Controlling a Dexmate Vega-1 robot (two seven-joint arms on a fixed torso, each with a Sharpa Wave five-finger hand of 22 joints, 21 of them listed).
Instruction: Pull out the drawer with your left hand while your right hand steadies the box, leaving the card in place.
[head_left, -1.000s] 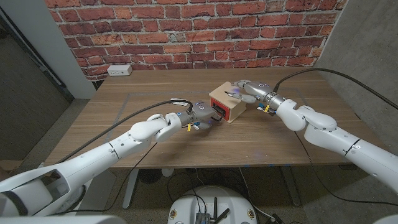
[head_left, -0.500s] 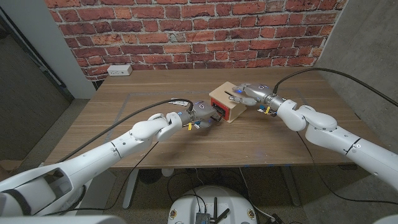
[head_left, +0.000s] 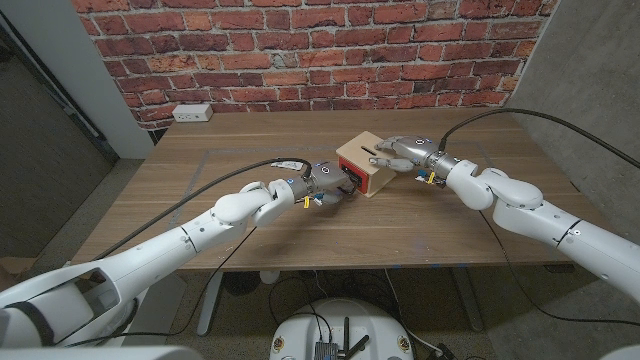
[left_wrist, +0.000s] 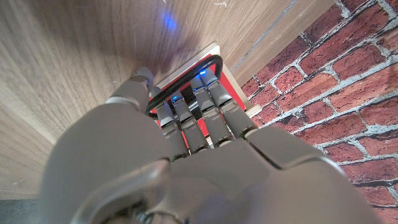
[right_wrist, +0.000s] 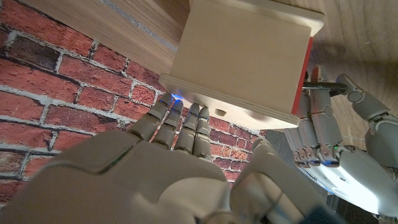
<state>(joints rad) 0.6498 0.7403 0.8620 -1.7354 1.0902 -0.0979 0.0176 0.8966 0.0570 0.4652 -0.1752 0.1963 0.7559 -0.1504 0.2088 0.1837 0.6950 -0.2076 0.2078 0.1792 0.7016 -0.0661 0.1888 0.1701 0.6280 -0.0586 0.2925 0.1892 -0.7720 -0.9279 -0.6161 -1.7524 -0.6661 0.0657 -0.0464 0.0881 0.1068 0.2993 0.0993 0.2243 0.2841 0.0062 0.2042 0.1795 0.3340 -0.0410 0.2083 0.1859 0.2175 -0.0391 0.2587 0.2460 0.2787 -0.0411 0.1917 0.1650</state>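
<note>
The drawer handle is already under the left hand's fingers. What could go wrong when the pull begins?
1. The right hand touches the wooden box mostly with its fingertips at one edge, so the box may slide or turn with the pull.
2. The left hand has its fingers hooked through the thin black handle; they might slip off before the red drawer moves.

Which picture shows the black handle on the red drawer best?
The left wrist view: the black handle fills the middle, with the left hand hooked through it. The head view shows it as a tiny dark spot at the box. The right wrist view shows a sliver past the box's edge.
</note>
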